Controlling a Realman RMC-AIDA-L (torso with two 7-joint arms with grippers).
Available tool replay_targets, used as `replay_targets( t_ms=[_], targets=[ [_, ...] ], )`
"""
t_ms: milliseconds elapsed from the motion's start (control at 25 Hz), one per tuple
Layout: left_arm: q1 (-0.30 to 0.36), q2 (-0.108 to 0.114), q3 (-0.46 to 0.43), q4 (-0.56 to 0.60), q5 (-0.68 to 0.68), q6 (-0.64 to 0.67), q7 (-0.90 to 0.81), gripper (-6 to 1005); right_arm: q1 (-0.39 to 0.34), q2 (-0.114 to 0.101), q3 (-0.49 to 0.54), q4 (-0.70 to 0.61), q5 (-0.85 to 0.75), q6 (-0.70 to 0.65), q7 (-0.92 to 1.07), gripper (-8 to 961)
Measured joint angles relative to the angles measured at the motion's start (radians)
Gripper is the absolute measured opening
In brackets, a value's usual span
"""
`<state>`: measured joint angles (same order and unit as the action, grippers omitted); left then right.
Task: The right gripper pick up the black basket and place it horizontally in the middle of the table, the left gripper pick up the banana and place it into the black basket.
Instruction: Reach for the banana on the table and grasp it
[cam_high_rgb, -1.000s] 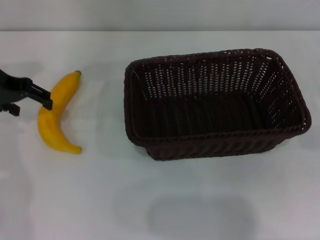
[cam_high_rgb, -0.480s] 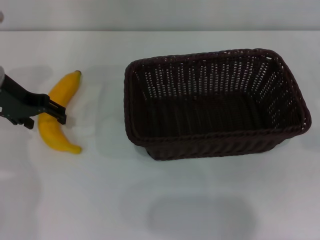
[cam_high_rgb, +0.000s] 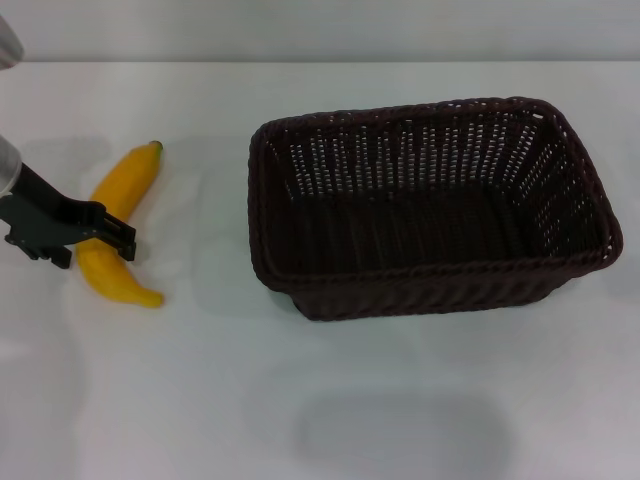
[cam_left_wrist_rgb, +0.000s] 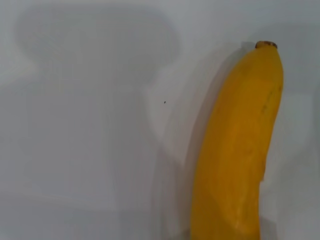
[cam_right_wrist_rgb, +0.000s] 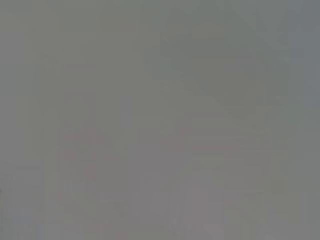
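Note:
The yellow banana (cam_high_rgb: 125, 180) lies on the white table (cam_high_rgb: 200, 400) at the left, its dark stem tip pointing away from me. It fills one side of the left wrist view (cam_left_wrist_rgb: 240, 150). My left gripper (cam_high_rgb: 95, 248) is open and low over the banana's middle, with one finger (cam_high_rgb: 122, 240) on its basket side and the other on its outer side. The banana still rests on the table. The black basket (cam_high_rgb: 430, 272) stands upright and empty right of centre, long side across the table. My right gripper is out of view.
The right wrist view shows only plain grey. A band of bare table (cam_high_rgb: 205, 200) separates the banana from the basket. A faint rectangular shadow (cam_high_rgb: 400, 435) lies on the table in front of the basket.
My left gripper has moved down over the banana's middle. The banana and the basket have not moved.

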<state>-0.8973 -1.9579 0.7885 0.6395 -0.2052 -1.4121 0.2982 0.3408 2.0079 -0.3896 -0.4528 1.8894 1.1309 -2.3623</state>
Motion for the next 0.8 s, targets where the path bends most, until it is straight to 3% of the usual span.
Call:
replay_targets(
  t_ms=[360,560,800],
  targets=[
    [-0.008,-0.002,0.0,-0.022,0.021,0.01,0.003,875,0.002,0.0,-0.003,0.008,0.0,-0.006,0.0,709],
    [-0.008,-0.002,0.0,-0.018,0.025,0.01,-0.003,721,0.003,0.0,0.0,0.012,-0.001,-0.006,0.0,709],
    [-0.009,0.005,-0.001,0.015,0.019,0.01,-0.001,608,0.001,0.0,0.0,0.012,-0.001,-0.006,0.0,708]
  ],
)
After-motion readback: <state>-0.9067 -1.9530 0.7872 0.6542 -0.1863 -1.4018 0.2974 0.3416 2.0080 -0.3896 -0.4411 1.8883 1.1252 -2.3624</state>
